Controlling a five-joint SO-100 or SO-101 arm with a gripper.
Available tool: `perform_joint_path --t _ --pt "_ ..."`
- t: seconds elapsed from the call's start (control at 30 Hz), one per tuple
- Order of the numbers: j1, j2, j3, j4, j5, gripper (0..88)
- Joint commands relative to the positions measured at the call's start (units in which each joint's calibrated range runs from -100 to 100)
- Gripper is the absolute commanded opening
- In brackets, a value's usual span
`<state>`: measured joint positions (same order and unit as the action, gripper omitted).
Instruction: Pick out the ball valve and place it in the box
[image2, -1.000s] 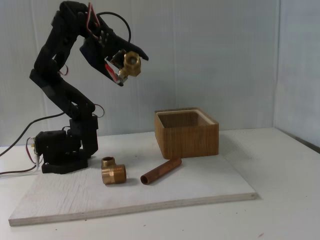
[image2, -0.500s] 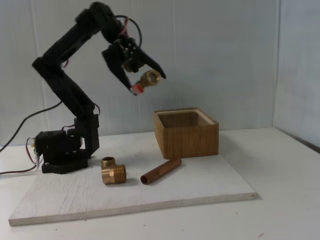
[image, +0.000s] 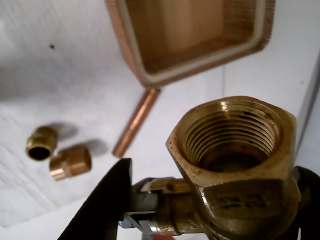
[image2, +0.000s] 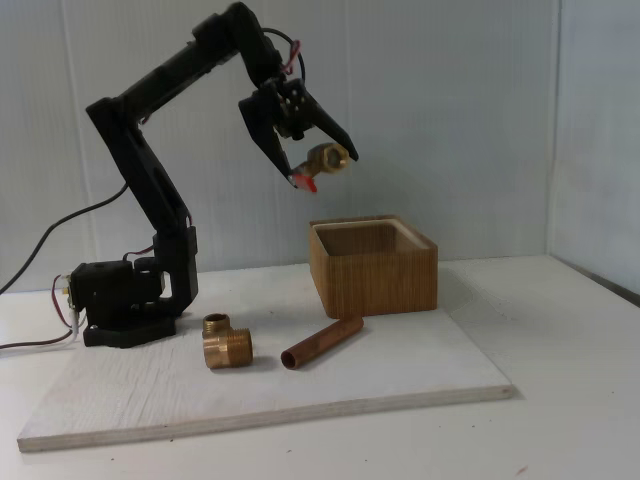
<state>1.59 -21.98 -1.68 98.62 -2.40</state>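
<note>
In the wrist view, between the dark fingers of the claw (image: 210, 220), we grip the ball valve (image: 232, 165) firmly; the box (image: 192, 40) lies ahead. In the fixed view, the claw (image2: 325, 160) hangs above the box's (image2: 372, 270) near-left edge, so we should reach further over the opening before releasing.

Black jointed arm (image2: 150, 150), red-black cables (image2: 60, 240)

white board (image2: 400, 385) on table (image2: 570, 420) | on board: box (image2: 372, 268), brass elbow (image2: 226, 342), copper pipe (image2: 322, 343), arm base (image2: 118, 305)
</note>
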Motion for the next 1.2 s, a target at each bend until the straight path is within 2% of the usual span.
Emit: perform_joint_path --t 0.0,0.3,0.73,1.17 --pt "-2.5 1.8 -4.5 0.6 -1.3 1.1" --pt "-8.2 9.0 -6.9 0.3 -4.1 1.2" --pt "-9.2 24.6 -24.7 0.6 -5.7 1.2" --pt "-11.0 28.2 -21.1 0.1 -7.3 1.2"
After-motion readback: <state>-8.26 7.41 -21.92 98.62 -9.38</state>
